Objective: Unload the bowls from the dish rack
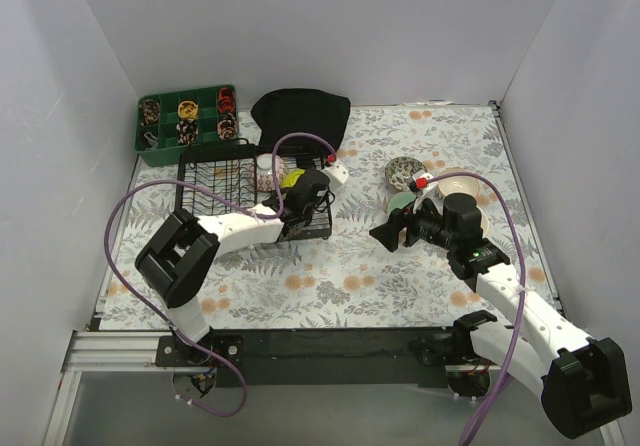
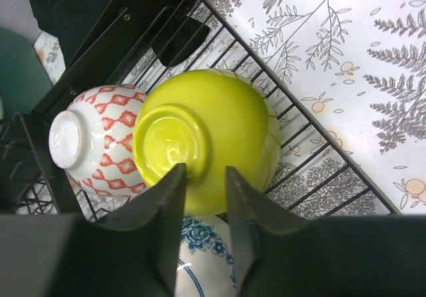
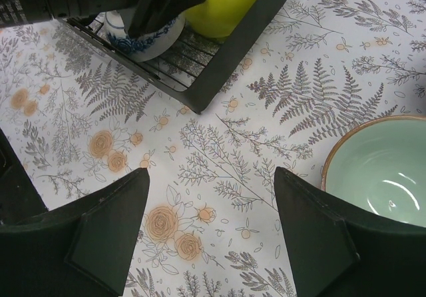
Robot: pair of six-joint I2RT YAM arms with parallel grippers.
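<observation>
The black wire dish rack (image 1: 205,181) stands at the left middle of the table. In the left wrist view a lime-green bowl (image 2: 206,134) lies on its side in the rack (image 2: 313,157). A pink-patterned bowl (image 2: 93,140) is beside it and a blue-patterned bowl (image 2: 203,257) is under it. My left gripper (image 2: 203,172) hovers just above the lime bowl's lower edge, jaws a narrow gap apart, holding nothing. It is over the rack's right end (image 1: 292,206). My right gripper (image 3: 212,177) is wide open and empty over the tablecloth, beside a pale mint bowl (image 3: 383,170).
On the table at the right stand a patterned bowl (image 1: 403,173), the mint bowl (image 1: 402,203) and a cream bowl (image 1: 455,182). A green compartment tray (image 1: 187,116) and a black cloth (image 1: 300,114) lie behind the rack. The rack's corner (image 3: 239,47) shows in the right wrist view.
</observation>
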